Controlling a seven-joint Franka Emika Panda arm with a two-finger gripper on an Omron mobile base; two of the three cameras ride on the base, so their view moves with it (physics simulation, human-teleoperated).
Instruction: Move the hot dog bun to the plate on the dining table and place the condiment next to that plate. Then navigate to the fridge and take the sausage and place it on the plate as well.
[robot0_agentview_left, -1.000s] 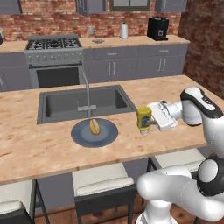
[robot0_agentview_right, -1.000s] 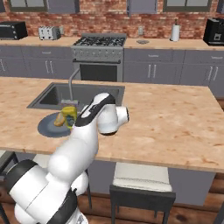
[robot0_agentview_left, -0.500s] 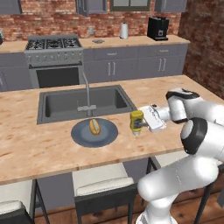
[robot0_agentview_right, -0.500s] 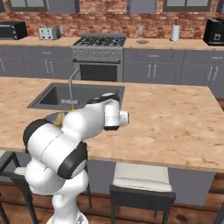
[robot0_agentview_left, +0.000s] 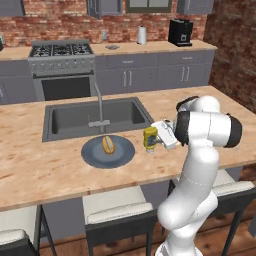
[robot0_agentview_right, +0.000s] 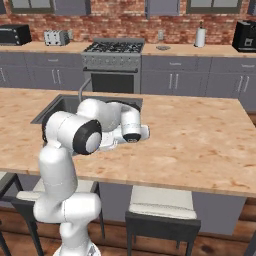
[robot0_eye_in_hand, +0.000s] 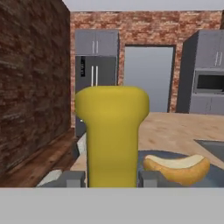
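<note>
Now claw (robot0_agentview_left: 156, 138) gripping condiment (robot0_agentview_left: 150, 138), plate (robot0_agentview_left: 90, 155) adj.

**White robot arm with dark joint bands**

A robot arm (robot0_agentview_left: 200, 165) made of smooth, glossy white segments, rounded like thick tubes joined by bulging elbows. Where segments meet, wide dark charcoal bands ring the joints; one such band circles a large rounded elbow cap (robot0_agentview_right: 86, 136). Another dark ring sits on the short cylinder beside it (robot0_agentview_right: 131, 136). The lowest segment widens into a bulbous white base. At the arm's far end is a boxy white hand (robot0_agentview_left: 166, 134) with flat faces and thin dark edging. Two small dark grey, squared finger tips (robot0_eye_in_hand: 73, 179) project from it. No cables, screws or printed markings can be made out.
</note>
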